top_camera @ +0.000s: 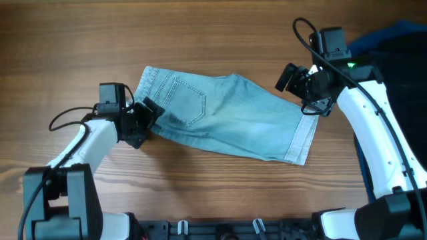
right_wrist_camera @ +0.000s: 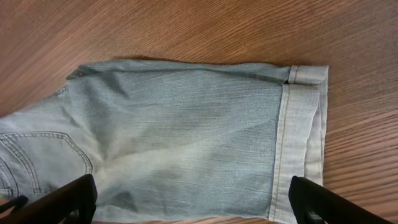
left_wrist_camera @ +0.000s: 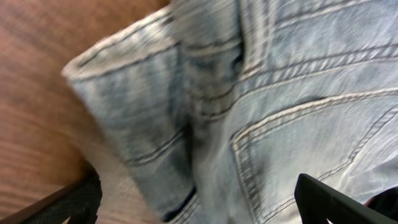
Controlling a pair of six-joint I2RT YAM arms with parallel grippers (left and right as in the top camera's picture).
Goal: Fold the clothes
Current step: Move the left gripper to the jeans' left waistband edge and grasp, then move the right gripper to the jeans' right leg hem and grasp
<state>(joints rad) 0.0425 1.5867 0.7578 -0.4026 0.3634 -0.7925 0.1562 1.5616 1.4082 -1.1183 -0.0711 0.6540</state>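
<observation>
Denim shorts (top_camera: 227, 117) lie flat on wood table (top_camera: 200, 33), folded lengthwise, back pocket (top_camera: 189, 100) up. L gripper (top_camera: 150, 115) at shorts' waistband (top_camera: 145, 80) end, jaws spread wide over the denim, nothing gripped; can't tell if touching. R gripper (top_camera: 313, 105) at shorts' cuffed hem (top_camera: 303, 137), jaws wide too, empty. Black + bright-blue garments (top_camera: 400, 47) heaped beyond hem end, apart from shorts.

Left pincer (top_camera: 145, 123) jaws spread wide; right pincer (top_camera: 304, 92) jaws spread wide.
</observation>
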